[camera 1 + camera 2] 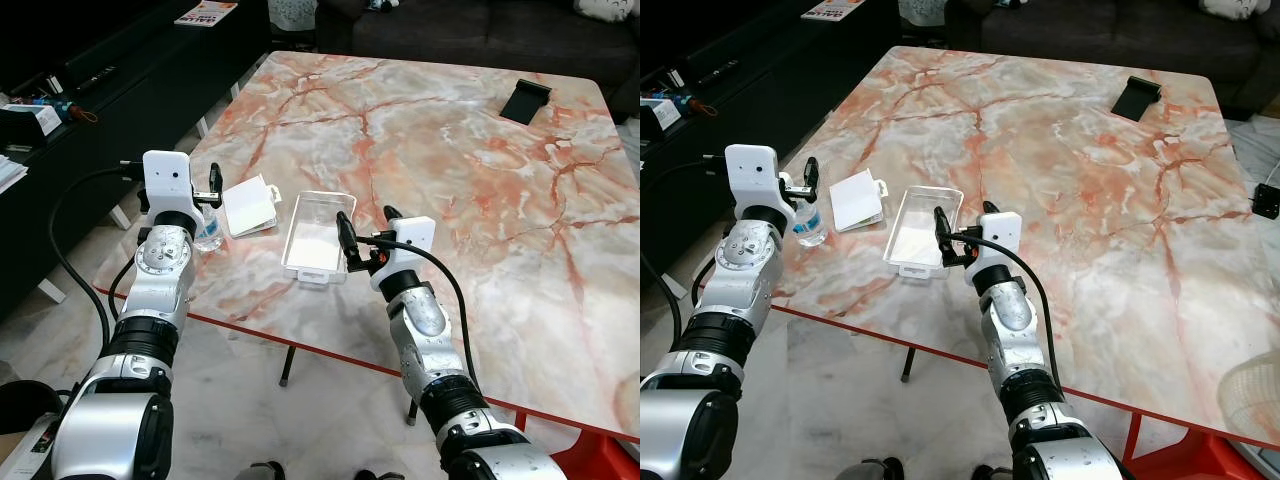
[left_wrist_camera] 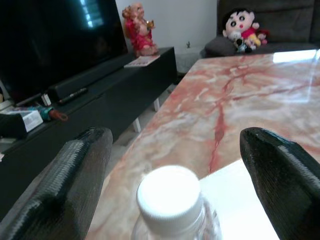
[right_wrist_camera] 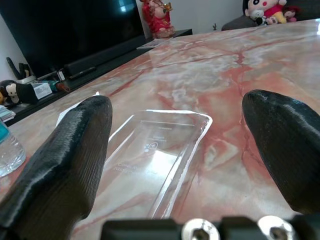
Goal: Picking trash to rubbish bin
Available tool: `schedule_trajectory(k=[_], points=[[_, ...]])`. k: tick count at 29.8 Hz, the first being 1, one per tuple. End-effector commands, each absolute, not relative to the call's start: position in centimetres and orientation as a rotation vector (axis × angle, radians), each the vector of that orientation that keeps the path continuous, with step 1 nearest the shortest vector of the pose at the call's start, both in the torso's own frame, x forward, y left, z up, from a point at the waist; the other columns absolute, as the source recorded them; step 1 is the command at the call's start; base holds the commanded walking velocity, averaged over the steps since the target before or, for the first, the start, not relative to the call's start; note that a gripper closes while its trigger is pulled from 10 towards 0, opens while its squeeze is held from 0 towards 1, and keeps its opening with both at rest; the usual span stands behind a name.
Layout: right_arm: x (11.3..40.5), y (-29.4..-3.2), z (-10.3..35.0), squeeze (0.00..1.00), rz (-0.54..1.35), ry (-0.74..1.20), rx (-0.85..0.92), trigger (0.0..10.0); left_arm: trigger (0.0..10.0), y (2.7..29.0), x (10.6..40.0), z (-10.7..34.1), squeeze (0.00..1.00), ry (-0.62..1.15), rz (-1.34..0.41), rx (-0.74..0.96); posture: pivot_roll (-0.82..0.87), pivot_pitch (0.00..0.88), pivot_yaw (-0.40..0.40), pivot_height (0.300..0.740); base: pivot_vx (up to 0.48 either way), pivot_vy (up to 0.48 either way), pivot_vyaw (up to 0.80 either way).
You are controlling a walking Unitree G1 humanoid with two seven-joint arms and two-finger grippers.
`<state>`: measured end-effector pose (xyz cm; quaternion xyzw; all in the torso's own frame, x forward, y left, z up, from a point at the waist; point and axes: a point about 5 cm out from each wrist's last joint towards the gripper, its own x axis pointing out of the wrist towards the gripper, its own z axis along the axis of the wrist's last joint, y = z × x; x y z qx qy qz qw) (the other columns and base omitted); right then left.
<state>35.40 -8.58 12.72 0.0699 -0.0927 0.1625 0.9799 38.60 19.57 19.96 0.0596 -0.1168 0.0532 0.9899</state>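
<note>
While left gripper (image 2: pixel 172 187) straddles bottle (image 2: pixel 172 205), figurine (image 2: pixel 140 29) shows.

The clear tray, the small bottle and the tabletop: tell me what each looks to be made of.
Clear tray: likely thin moulded plastic, glossy; the marble pattern shows through its walls.
Small bottle: probably clear plastic, with a matte white cap, likely plastic too.
Tabletop: polished marble or a marble-look slab, white-grey with red-orange veins; it reflects light, and its edge is red.
</note>
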Motion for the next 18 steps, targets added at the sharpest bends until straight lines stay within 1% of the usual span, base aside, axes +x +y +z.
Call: schedule_trajectory(k=[1,3,4,5,6,7,8,9,10,11,18], points=[[35.45,-8.31,13.06,0.00,0.334,-0.196,0.139,10.0,10.0,19.85,38.80,20.44,0.00,-0.239,0.120,0.135,0.11,0.159,0.033,0.728,0.000,0.000,0.00],[35.44,-8.34,13.04,0.00,0.333,-0.195,0.140,10.0,9.9,19.78,38.93,20.55,0.00,-0.242,0.119,0.121,0.11,0.160,0.033,0.728,0.000,0.000,0.00],[35.45,-8.36,13.06,0.00,0.332,-0.196,0.140,10.0,8.6,19.78,38.95,20.59,0.00,-0.243,0.120,0.117,0.11,0.161,0.032,0.728,0.000,0.000,0.00],[35.46,-8.37,13.07,0.00,0.331,-0.196,0.140,10.0,8.6,19.78,38.96,20.61,0.00,-0.243,0.121,0.115,0.11,0.161,0.032,0.728,0.000,0.000,0.00],[35.47,-8.40,13.09,0.00,0.331,-0.197,0.139,10.0,8.1,19.78,38.97,20.65,0.00,-0.244,0.122,0.115,0.11,0.162,0.031,0.728,0.000,0.000,0.00],[35.47,-8.40,13.09,0.00,0.331,-0.197,0.139,10.0,8.1,19.78,38.97,20.65,0.00,-0.244,0.122,0.115,0.11,0.162,0.031,0.728,0.000,0.000,0.00],[35.47,-8.41,13.09,0.00,0.331,-0.197,0.138,10.0,5.5,19.80,38.96,20.67,0.00,-0.246,0.124,0.114,0.11,0.160,0.031,0.728,0.000,0.000,0.00],[35.47,-8.41,13.08,0.00,0.331,-0.197,0.138,10.0,1.4,19.82,38.96,20.68,0.00,-0.247,0.128,0.114,0.12,0.160,0.031,0.728,0.000,0.000,0.00],[35.47,-8.41,13.08,0.00,0.331,-0.197,0.138,10.0,1.4,19.82,38.96,20.68,0.00,-0.247,0.128,0.114,0.12,0.160,0.031,0.728,0.000,0.000,0.00],[35.47,-8.41,13.08,0.00,0.333,-0.196,0.137,10.0,0.0,19.87,38.96,20.70,0.00,-0.249,0.130,0.110,0.12,0.160,0.031,0.728,0.000,0.000,0.00],[35.47,-8.36,13.08,0.00,0.334,-0.196,0.138,10.0,0.0,19.94,39.00,20.66,0.00,-0.247,0.138,0.098,0.12,0.160,0.031,0.728,0.000,0.000,0.00]])
